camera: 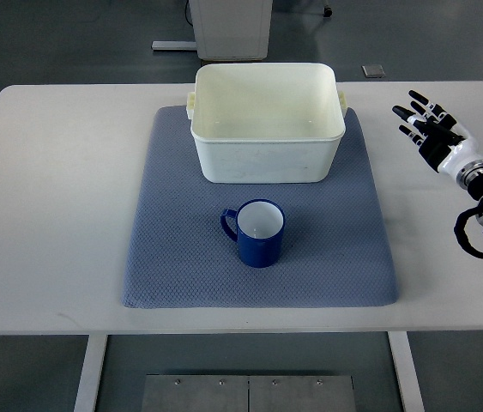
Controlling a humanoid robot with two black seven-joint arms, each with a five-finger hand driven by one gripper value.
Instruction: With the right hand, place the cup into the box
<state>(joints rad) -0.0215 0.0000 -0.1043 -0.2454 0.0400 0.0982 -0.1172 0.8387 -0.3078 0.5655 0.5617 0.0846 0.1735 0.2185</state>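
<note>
A blue cup [258, 233] with a white inside stands upright on the blue-grey mat [172, 257], its handle pointing left. Behind it on the same mat sits the cream plastic box [268, 160], open-topped with nothing showing inside. My right hand [424, 126] hovers over the table's right side, well right of the box and the cup, fingers spread and holding nothing. The left arm does not show.
The white table [52, 189] reaches to the front edge below the mat. A white cabinet base [232, 30] stands on the floor behind the table. A metal plate [245, 393] lies on the floor in front.
</note>
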